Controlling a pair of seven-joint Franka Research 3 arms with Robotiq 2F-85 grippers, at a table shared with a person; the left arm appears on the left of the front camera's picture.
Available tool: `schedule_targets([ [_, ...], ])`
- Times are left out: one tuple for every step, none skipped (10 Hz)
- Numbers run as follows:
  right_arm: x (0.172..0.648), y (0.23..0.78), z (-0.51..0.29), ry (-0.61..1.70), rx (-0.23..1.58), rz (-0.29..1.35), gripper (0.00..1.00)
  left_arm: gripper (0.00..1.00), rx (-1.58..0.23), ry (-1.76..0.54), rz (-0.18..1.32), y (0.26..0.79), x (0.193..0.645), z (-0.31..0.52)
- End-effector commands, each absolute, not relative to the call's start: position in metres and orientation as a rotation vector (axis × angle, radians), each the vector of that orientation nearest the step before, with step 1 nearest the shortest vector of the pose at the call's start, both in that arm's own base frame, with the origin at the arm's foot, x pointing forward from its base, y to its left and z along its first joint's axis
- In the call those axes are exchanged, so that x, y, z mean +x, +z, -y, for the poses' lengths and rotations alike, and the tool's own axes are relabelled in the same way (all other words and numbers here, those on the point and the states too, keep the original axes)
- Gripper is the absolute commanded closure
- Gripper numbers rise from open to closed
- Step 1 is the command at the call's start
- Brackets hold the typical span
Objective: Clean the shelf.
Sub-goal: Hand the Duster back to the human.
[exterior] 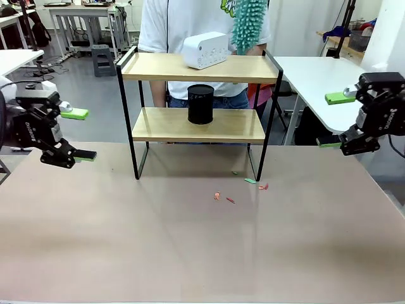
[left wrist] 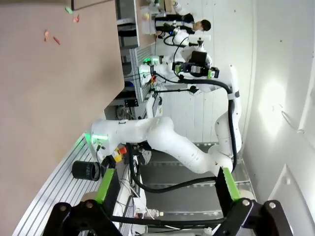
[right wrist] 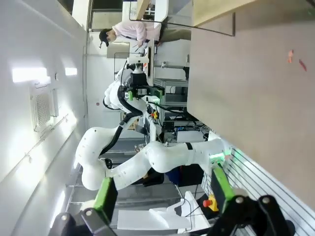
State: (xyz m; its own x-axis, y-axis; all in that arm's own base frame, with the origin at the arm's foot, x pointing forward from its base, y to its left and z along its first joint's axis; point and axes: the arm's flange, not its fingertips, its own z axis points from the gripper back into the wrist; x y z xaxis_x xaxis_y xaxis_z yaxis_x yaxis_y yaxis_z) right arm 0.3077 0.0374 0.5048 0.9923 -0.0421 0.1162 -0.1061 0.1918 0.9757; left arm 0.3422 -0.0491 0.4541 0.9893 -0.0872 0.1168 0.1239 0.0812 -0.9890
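Shelf (exterior: 197, 125) stands at the far middle of the brown table (exterior: 190, 247), its four black legs on the tabletop, and it hides the lower body of the person (exterior: 190, 19) behind it. A white box-shaped device (exterior: 205, 50) sits on the top board and a black cylinder (exterior: 201, 104) on the lower one. The person holds a teal duster (exterior: 249, 24) above the top board's right end; its top is cut off by the frame. Small coloured scraps (exterior: 243, 188) lie just before the right front leg. Left gripper (exterior: 79, 135) and right gripper (exterior: 335, 121) hang spread wide and empty off the table's side edges, leaving the near tabletop free.
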Motion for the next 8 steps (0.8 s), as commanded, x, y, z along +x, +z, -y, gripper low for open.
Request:
schedule_targets([
  [0.3018, 0.5094, -0.0287, 0.051, 1.392, 0.125, 0.00, 0.00, -1.506, -0.146, 0.070, 0.4630, 0.3382, 0.0308],
  [0.3018, 0.5094, -0.0287, 0.051, 1.392, 0.125, 0.00, 0.00, -1.506, -0.146, 0.070, 0.4630, 0.3382, 0.0308],
  [0.3018, 0.5094, -0.0287, 0.051, 1.392, 0.125, 0.00, 0.00, -1.506, -0.146, 0.070, 0.4630, 0.3382, 0.0308],
  [0.3018, 0.5094, -0.0287, 0.051, 1.392, 0.125, 0.00, 0.00, -1.506, -0.146, 0.070, 0.4630, 0.3382, 0.0308],
  [0.3018, 0.5094, -0.0287, 0.051, 1.392, 0.125, 0.00, 0.00, -1.506, -0.146, 0.070, 0.4630, 0.3382, 0.0308],
  [0.3018, 0.5094, -0.0287, 0.051, 1.392, 0.125, 0.00, 0.00, -1.506, -0.146, 0.070, 0.4630, 0.3382, 0.0308],
  [0.3018, 0.5094, -0.0287, 0.051, 1.392, 0.125, 0.00, 0.00, -1.506, -0.146, 0.070, 0.4630, 0.3382, 0.0308],
  [0.3018, 0.5094, -0.0287, 0.051, 1.392, 0.125, 0.00, 0.00, -1.506, -0.146, 0.070, 0.4630, 0.3382, 0.0308],
])
